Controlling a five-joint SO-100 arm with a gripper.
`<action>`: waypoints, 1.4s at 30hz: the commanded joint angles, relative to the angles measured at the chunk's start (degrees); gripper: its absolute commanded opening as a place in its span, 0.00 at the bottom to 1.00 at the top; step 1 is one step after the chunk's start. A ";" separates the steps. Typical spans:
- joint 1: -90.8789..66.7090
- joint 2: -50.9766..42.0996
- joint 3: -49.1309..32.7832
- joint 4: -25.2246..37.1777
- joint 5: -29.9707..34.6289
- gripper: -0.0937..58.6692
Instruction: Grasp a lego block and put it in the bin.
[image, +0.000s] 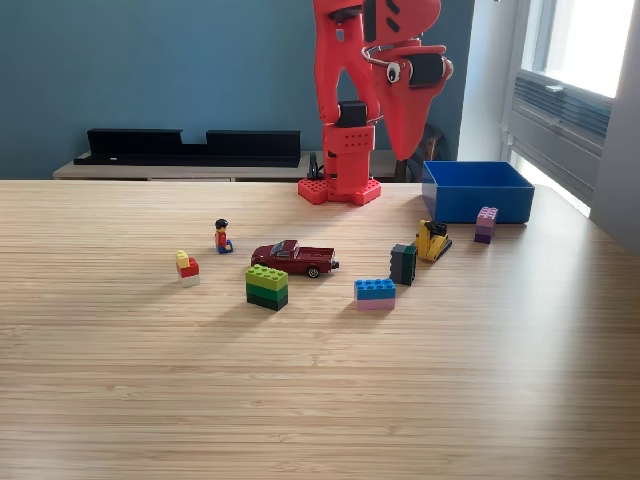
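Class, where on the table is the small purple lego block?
In the exterior view, the small purple lego block stands at the right, just in front of the blue plastic bin.

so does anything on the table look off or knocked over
Nothing looks spilled or damaged. The blocks sit scattered but flat. The only non-bricks are a dark red toy car, a yellow toy vehicle and a minifigure among them. The bin stands upright; the gripper hangs folded above the base.

Dark red toy truck (295, 257), small toy figure (222, 236), wooden table (300, 400), black shelf (190, 147)
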 joint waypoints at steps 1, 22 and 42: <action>-1.05 0.88 -0.26 -0.88 -5.45 0.00; -6.86 0.44 2.64 -5.19 -17.58 0.35; -7.12 -20.13 5.62 -11.51 -24.52 0.64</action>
